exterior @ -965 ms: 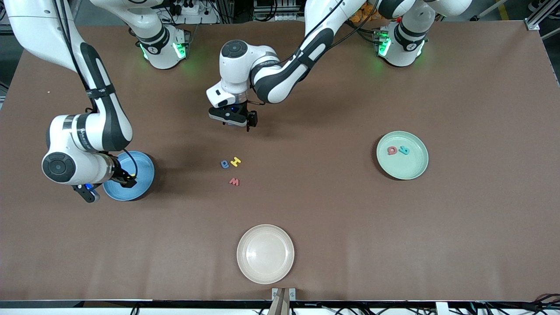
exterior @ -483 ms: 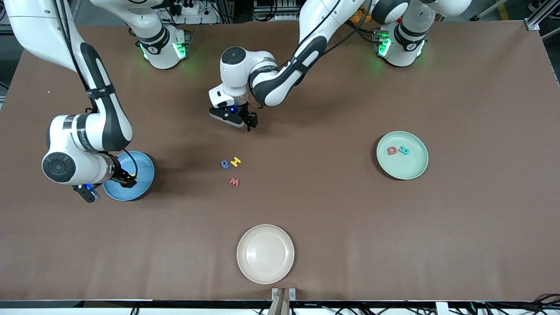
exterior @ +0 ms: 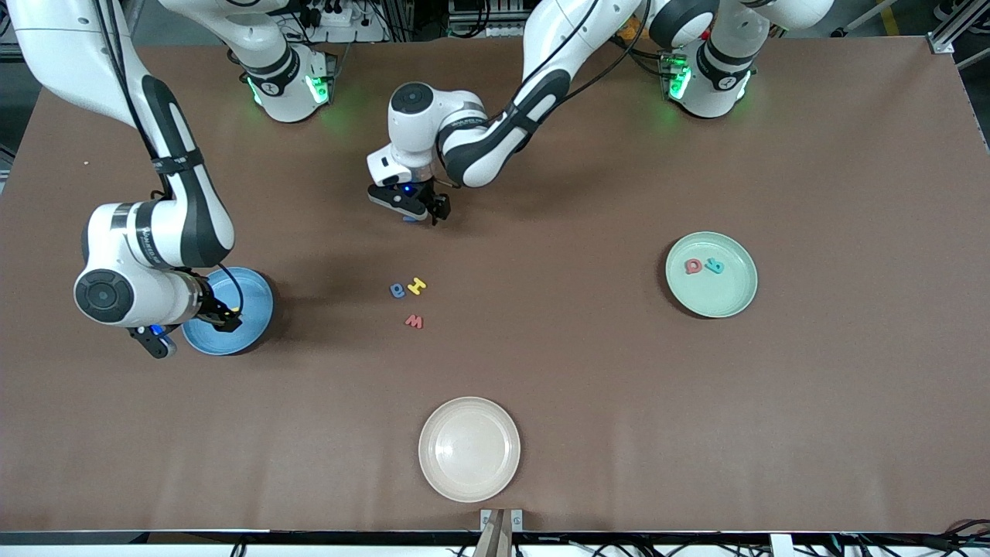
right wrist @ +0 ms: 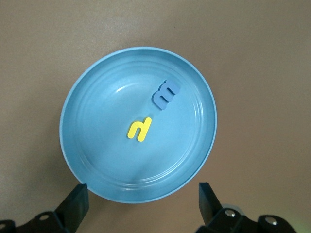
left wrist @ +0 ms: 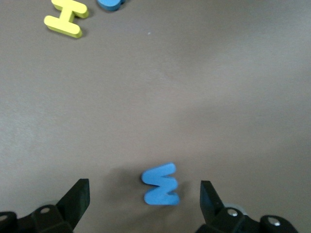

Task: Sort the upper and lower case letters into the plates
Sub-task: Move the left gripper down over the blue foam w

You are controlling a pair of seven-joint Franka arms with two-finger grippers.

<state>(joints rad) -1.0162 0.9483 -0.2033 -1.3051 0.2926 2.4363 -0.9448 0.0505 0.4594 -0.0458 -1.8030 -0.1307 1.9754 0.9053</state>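
Both sets of jaws are standing wide apart, holding nothing.

I'm seeing the left gripper straddling a blue letter W on the desk; the right gripper is hovering over the sky blue plate, which is carrying a yellow h and a blue m.

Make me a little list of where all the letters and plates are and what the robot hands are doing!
blue plate: holds a yellow h and a dark blue m
green plate: holds a red letter and a teal letter
cream plate: nearest the front camera
loose on table: yellow H, blue letter, red M
blue W: on the table between the left fingers
left gripper: open, low around the blue W
right gripper: open, over the blue plate
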